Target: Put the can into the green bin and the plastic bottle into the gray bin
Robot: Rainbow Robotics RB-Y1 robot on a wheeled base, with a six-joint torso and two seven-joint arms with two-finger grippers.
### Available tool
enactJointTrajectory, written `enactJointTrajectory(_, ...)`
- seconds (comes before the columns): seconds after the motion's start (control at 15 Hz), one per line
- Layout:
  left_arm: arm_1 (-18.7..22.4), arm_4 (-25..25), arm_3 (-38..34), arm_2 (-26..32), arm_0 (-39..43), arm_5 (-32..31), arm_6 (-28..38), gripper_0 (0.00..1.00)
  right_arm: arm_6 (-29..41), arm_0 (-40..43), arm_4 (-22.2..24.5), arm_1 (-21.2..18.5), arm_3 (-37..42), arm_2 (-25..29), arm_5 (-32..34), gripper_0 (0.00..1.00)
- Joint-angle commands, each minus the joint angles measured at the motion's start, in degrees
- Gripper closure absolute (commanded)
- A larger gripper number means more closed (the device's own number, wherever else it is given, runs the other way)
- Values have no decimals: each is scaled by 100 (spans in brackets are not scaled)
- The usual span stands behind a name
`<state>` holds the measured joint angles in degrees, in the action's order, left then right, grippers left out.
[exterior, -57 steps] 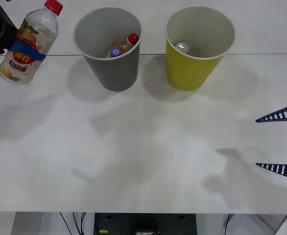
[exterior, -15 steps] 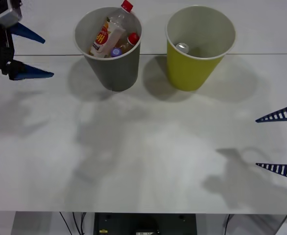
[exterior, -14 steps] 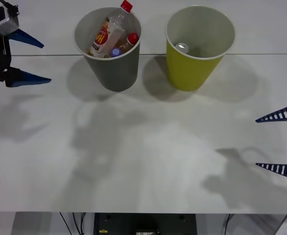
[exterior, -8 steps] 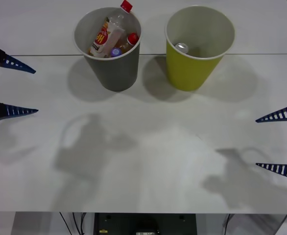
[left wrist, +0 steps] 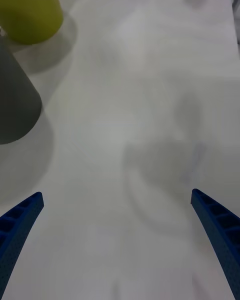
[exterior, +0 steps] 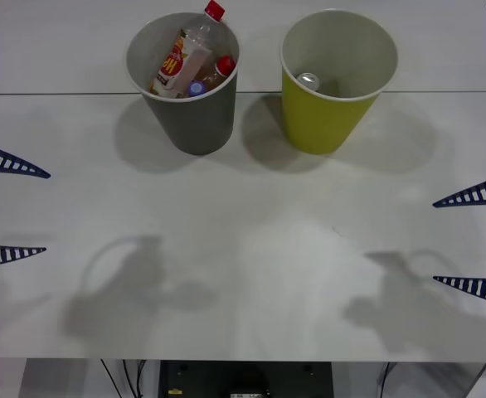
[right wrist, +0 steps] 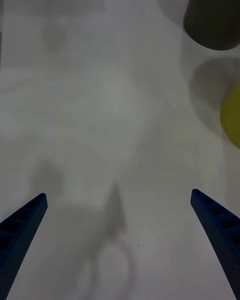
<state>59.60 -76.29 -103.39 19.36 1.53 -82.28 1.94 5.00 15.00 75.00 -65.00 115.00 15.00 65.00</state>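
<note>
A: Fingers first, nearest the robot. The left gripper (exterior: pixel 11 207) is hovering at the table's left edge with its two blue fingers spread wide and nothing between them. The right gripper (exterior: pixel 473 241) is hanging at the right edge, fingers equally wide apart and carrying nothing.

B: What is lying between them?

A: The white table (exterior: pixel 243 274) is stretching bare across the middle, with just the arms' shadows falling on it, so there is open room from both sides toward the bins.

B: And farther back?

A: The gray bin (exterior: pixel 187 116) is standing upright left of centre, the green bin (exterior: pixel 326 116) just beside it on its right, apart and not touching. A seam in the tabletop is running behind them.

B: What is the front view giving that the wrist views are not?

A: It is looking into the bins. The plastic bottle (exterior: pixel 182 55) is leaning inside the gray bin, red cap poking above the rim, beside two other bottles (exterior: pixel 210 79). The can (exterior: pixel 308 80) is sitting inside the green bin. The wrist views are showing the bins' outer walls from the side: gray bin (left wrist: pixel 15 105) and green bin (left wrist: pixel 30 7) from the left, gray bin (right wrist: pixel 212 15) and green bin (right wrist: pixel 232 115) from the right.
</note>
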Motion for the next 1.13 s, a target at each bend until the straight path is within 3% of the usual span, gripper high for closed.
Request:
enactJointTrajectory(0.07, -1, 176, -322, 147, 559, 212, -106, 0, 0, 0, 0, 0, 0, 0, 0, 0)
enactJointTrajectory(0.33, -1, 317, -682, 252, 1262, 590, -264, 0, 0, 0, 0, 0, 0, 0, 0, 0)
enactJointTrajectory(1.13, -1, 211, -700, 252, 1411, 625, -484, 0, 0, 0, 0, 0, 0, 0, 0, 0)
